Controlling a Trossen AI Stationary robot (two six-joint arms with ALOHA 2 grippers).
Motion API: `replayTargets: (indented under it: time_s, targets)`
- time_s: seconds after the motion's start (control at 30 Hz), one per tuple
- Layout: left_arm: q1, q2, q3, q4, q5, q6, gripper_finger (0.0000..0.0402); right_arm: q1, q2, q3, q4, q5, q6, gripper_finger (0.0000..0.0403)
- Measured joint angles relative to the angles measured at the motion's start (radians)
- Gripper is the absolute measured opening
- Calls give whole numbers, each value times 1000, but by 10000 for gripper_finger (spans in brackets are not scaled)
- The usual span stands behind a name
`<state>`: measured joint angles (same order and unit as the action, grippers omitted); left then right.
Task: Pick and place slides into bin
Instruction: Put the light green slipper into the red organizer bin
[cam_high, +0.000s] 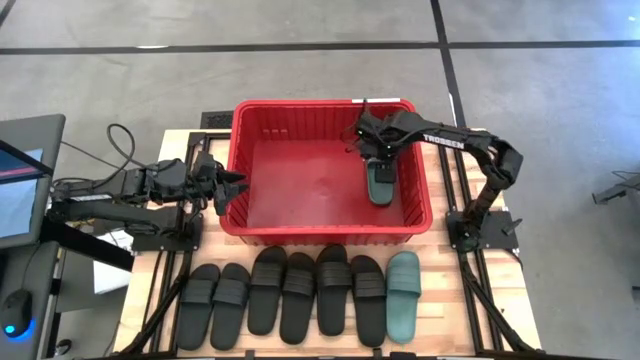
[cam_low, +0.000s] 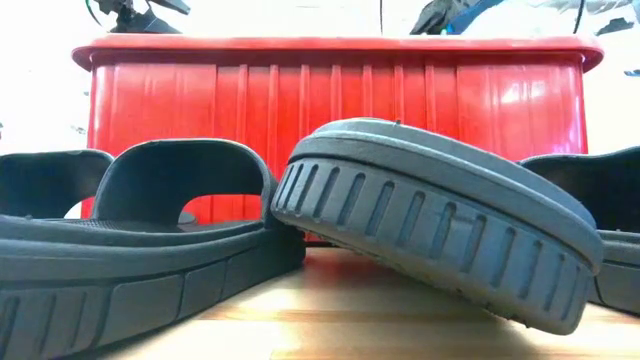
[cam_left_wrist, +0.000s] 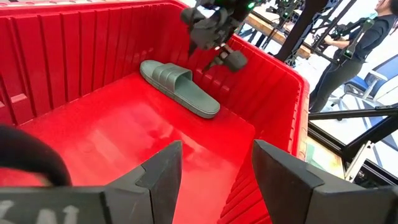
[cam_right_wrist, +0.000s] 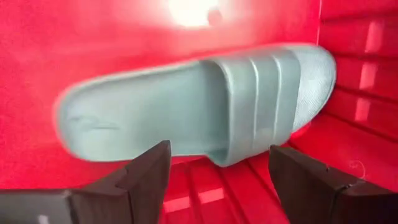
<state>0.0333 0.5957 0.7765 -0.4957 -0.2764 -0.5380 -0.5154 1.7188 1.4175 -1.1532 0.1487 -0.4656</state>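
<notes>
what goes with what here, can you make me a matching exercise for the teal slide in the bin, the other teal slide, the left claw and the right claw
Things:
1. teal slide in the bin
2. teal slide in the row
3. left claw
4. right claw

Places or states:
A. open at the left rim of the bin
B. right end of the line of slides on the table
C. open directly over the slide on the bin floor
D. lying flat inside the bin near its right wall

Pairs: 1-D, 2-B, 3-A, 4-C

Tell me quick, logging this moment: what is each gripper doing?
Left gripper: open, empty, at the bin edge.
Right gripper: open above the teal slide.
</notes>
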Motion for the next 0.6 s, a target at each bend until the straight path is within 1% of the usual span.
replayTargets:
  time_s: [0.2,0.33,0.47,0.6]
  targets:
    - [0,0,0,0,2,4,183,57,-98,49,-69,-68,55,256]
    - [0,0,0,0,3,18,183,126,-181,73,-110,-73,121,255]
    - [0,0,0,0,3,22,183,233,-272,102,-123,-73,204,255]
    - [0,0,0,0,4,22,183,365,-350,139,-118,-73,316,255]
